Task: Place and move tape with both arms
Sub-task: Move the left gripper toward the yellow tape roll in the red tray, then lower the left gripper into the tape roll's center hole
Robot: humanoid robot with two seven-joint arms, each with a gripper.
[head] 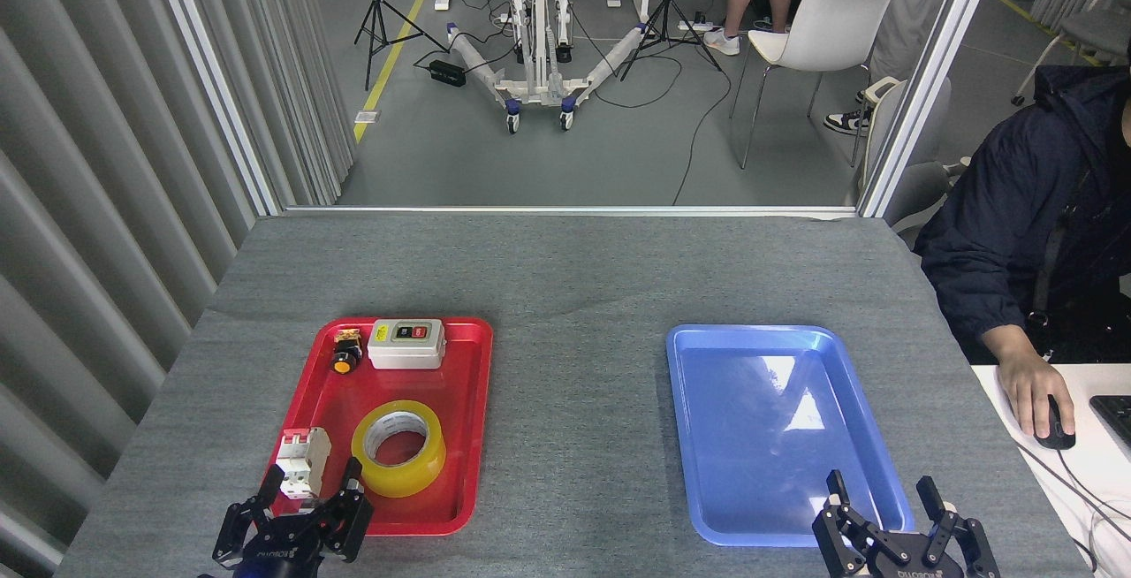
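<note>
In the red tray (473, 401), the tape (399, 448) looks light, stiff, slick; my left hand (312, 482), fingers apart, should pinch its wall.

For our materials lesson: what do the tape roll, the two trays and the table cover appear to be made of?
The tape: glossy translucent yellow film on a matt pale core, probably cardboard. The red tray and blue tray: likely smooth moulded plastic, since the blue one mirrors light. The table cover: matt grey, felt-like fabric.
</note>
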